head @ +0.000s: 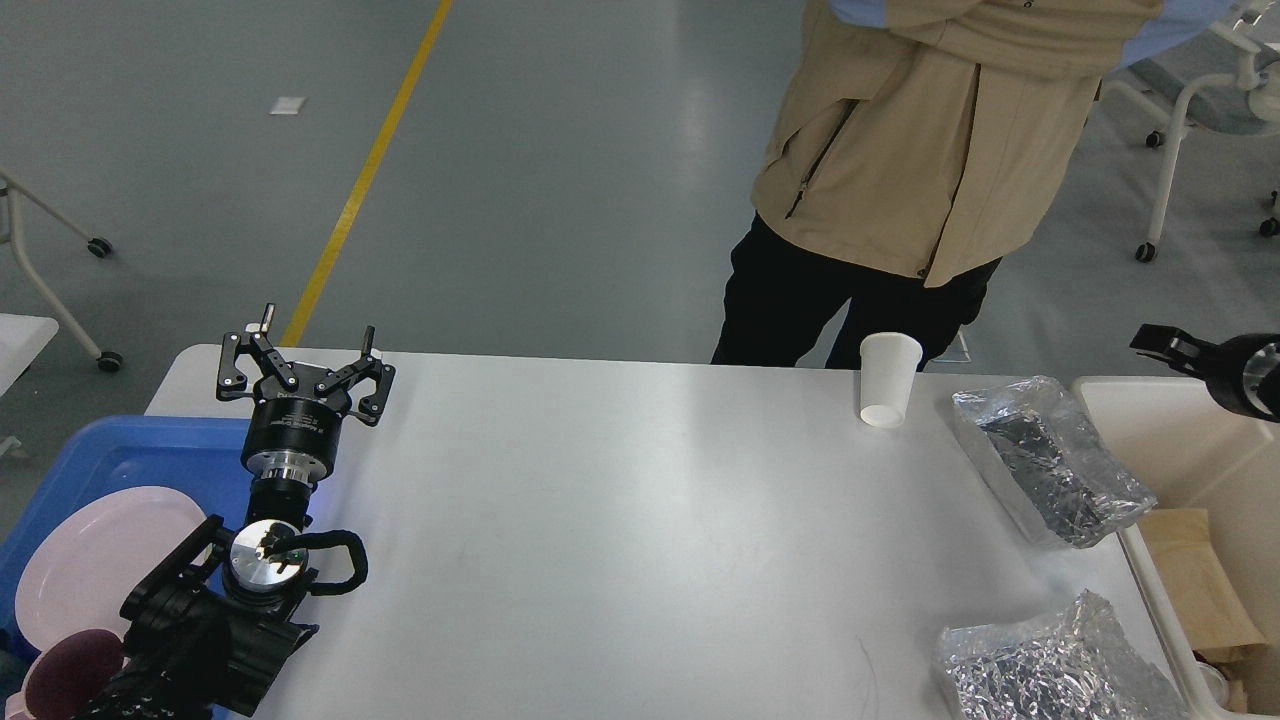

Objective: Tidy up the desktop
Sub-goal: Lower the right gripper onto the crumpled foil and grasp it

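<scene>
The white desktop (620, 520) fills the middle of the head view. A white paper cup (888, 380) stands near its far edge. A foil tray (1050, 460) lies at the right, and crumpled foil (1050, 665) lies at the front right corner. My left gripper (315, 350) is open and empty above the desktop's far left corner. My right gripper (1150, 340) comes in at the right edge above the cream bin (1160, 430); only its dark tip shows.
A blue tray (130, 455) at the left holds a pale pink plate (100, 560) and a dark red bowl (70, 670). The bin holds brown paper (1200, 590). A person in a beige jacket (920, 150) stands behind the table. Wheeled chairs stand at both sides.
</scene>
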`<state>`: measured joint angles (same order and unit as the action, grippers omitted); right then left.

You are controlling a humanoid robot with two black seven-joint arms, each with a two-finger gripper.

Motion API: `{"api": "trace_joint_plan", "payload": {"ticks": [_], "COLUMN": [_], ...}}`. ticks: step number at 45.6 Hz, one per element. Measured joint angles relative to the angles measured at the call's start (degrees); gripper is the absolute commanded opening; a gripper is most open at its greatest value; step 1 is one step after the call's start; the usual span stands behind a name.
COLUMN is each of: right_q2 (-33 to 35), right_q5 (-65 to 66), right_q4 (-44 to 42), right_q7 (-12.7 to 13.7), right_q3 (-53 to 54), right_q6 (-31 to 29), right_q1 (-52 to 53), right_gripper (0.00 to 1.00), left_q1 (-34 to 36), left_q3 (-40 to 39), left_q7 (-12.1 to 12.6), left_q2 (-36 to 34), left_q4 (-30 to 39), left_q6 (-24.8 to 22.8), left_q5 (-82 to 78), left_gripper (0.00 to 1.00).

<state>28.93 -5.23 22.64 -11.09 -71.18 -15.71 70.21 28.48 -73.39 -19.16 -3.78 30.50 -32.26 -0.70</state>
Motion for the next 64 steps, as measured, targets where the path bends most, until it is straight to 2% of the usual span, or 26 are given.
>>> {"api": "trace_joint_plan", "payload": {"ticks": [6,7,14,18,23,27,31,37,44,51,58,64], "right_q2": [1.7,2.2,2.2,0.6,-2.4,-3.3,-3.1,-0.3,4.6,7.2,8.1,7.5], "right_q5": [10.1,14.3,22.5,23.5,23.5,23.6,23.6,23.4,20.6,11.1,6.2,5.7], "right_q4": [19.0,28.1,52.9,62.4,68.0,67.5,63.2,52.4,38.5,28.3,24.6,20.9], "right_q7": [-2.4,-2.6,-2.1,-1.7,-1.2,-0.9,0.1,3.3,3.9,3.5,3.5,3.5], "right_q3": [0.2,0.7,4.0,6.2,7.1,6.8,6.1,3.1,2.9,9.8,19.8,23.7], "right_q6": [-1.5,-1.6,-1.5,-1.5,-0.6,-0.1,0.0,0.1,0.2,0.2,0.0,0.7], "right_q1": [14.5,20.5,35.0,39.5,42.0,41.3,37.2,26.8,14.7,3.7,-3.0,-7.3], "right_gripper": [1.0,1.0,1.0,1.0,1.0,1.0,1.0,1.0,1.0,1.0,1.0,1.0], "left_q1": [0.0,0.0,0.0,0.0,0.0,0.0,0.0,0.0,0.0,0.0,0.0,0.0], "left_q3": [0.0,0.0,0.0,0.0,0.0,0.0,0.0,0.0,0.0,0.0,0.0,0.0], "left_q7": [0.0,0.0,0.0,0.0,0.0,0.0,0.0,0.0,0.0,0.0,0.0,0.0], "left_q2": [0.0,0.0,0.0,0.0,0.0,0.0,0.0,0.0,0.0,0.0,0.0,0.0], "left_q4": [0.0,0.0,0.0,0.0,0.0,0.0,0.0,0.0,0.0,0.0,0.0,0.0], "left_q6": [0.0,0.0,0.0,0.0,0.0,0.0,0.0,0.0,0.0,0.0,0.0,0.0], "left_q5": [0.0,0.0,0.0,0.0,0.0,0.0,0.0,0.0,0.0,0.0,0.0,0.0], "left_gripper": [1.0,1.0,1.0,1.0,1.0,1.0,1.0,1.0,1.0,1.0,1.0,1.0]}}
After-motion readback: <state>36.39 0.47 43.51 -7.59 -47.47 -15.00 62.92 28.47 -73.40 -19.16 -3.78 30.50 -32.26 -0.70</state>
